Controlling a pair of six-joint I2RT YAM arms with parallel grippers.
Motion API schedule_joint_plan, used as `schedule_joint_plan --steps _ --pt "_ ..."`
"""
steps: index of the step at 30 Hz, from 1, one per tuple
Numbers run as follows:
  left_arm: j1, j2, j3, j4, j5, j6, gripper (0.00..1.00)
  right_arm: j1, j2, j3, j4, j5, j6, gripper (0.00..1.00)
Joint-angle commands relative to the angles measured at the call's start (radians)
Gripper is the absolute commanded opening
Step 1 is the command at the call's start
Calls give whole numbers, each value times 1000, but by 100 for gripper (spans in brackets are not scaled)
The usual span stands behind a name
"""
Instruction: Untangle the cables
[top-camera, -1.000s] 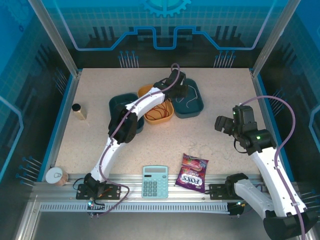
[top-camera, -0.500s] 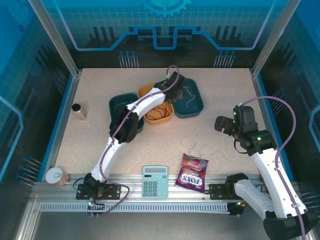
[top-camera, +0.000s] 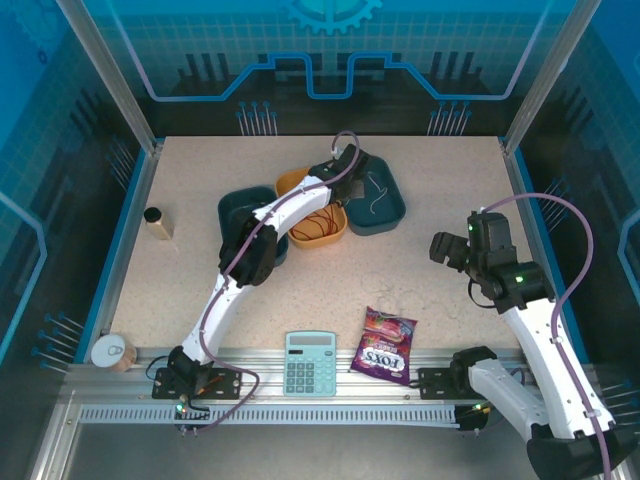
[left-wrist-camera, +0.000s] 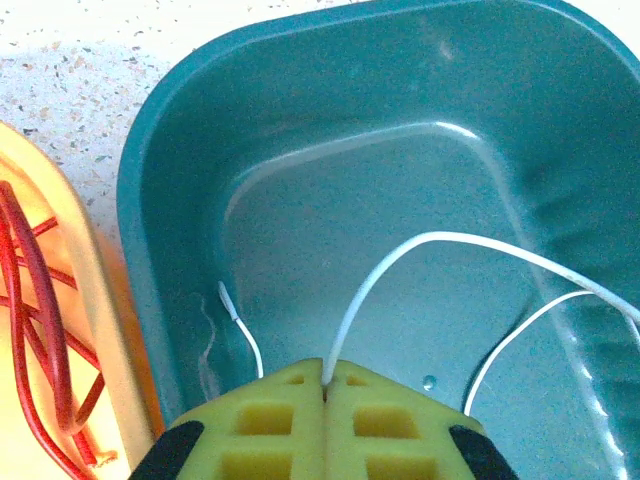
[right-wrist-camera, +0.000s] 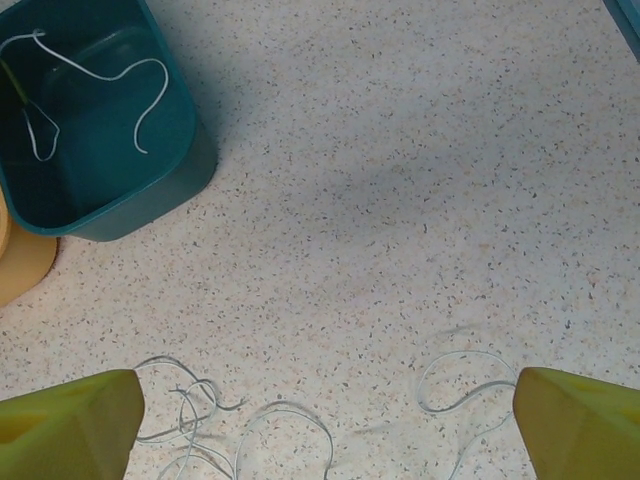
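Cables: white cable (left-wrist-camera: 400, 250) hangs into teal tray (left-wrist-camera: 160, 200), centre frame; red cable (left-wrist-camera: 40, 300) lies in orange tray (left-wrist-camera: 105, 330); pale tangle (right-wrist-camera: 185, 395) on worktop.
Left hand (left-wrist-camera: 325, 385): clamped on white cable; drifted slightly, now settled over tray, so release looks next.
Right hand (right-wrist-camera: 322, 425): apart, empty, unmoved.

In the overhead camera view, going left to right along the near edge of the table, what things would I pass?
Small tin can → calculator → Fox's candy bag
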Motion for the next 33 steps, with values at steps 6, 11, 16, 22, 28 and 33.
schedule_joint_plan --steps 6,11,16,22,28,33 --pt "8 -65 0 24 124 -4 21 -18 46 32 -152 82 60 97" --pt "-9 -135 -46 60 151 21 42 -18 49 53 -243 126 84 97" --pt "-20 -238 -143 122 189 43 56 -19 33 37 -282 108 108 94" --pt "-22 -330 -225 165 232 62 72 -17 26 -2 -275 46 121 92" --pt "-20 -352 -250 179 199 89 73 -18 25 -31 -262 15 129 90" --pt "21 -242 -102 92 134 97 72 -17 8 -33 -238 -3 124 90"
